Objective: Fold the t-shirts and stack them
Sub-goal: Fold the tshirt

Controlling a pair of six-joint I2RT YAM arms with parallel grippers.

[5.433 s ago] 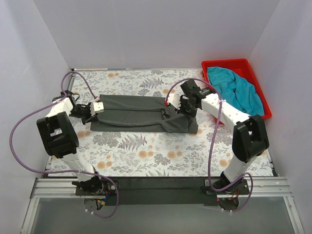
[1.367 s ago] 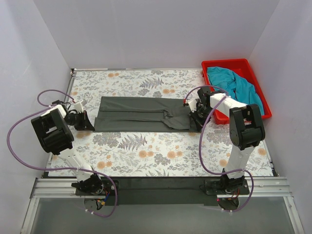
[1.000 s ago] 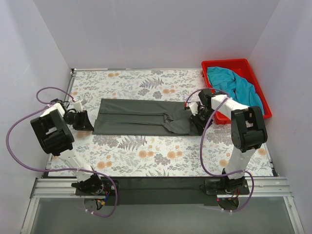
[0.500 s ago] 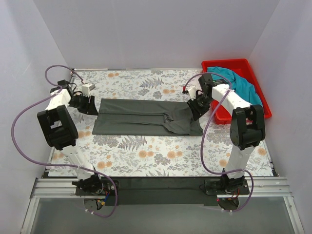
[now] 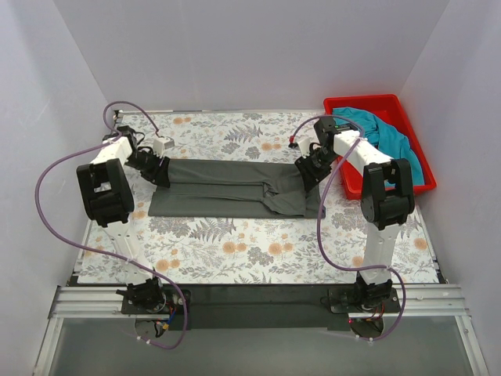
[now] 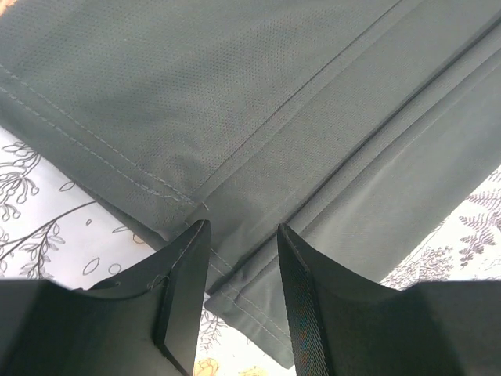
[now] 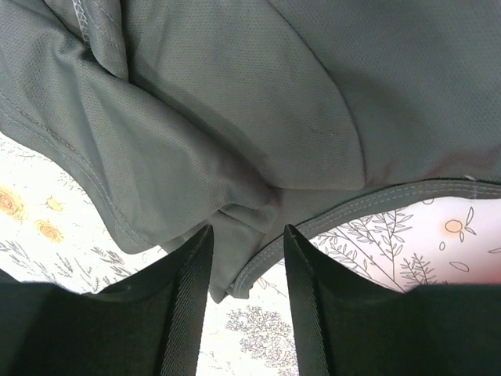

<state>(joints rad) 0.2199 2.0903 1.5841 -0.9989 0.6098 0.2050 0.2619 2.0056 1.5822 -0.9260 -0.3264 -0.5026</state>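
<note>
The charcoal grey t-shirt [image 5: 227, 186] lies folded into a long, flat band across the middle of the bench [image 5: 235, 251], whose cover is printed with ferns and orange flowers. The left fingers [image 6: 185, 294] are at the band's left end, near its far corner. They are parted and hold nothing, and the stitched hem and a lengthwise fold line show in the gap between them. The right fingers [image 7: 188, 301] are at the band's right end, also spread apart and released. They sit above a rumpled patch where the cloth bunches into soft creases and a hemmed edge curls onto the printed cover. Whether either pair of tips touches the cloth cannot be told. The band's near edge runs straight, and its right end is thicker and more uneven than its left. The teal t-shirt [image 5: 381, 142] lies crumpled in a heap inside the red bin [image 5: 368, 103] at the bench's far right corner, well apart from the grey one. The right arm [image 5: 383, 196] crosses in front of the bin's left wall.
</note>
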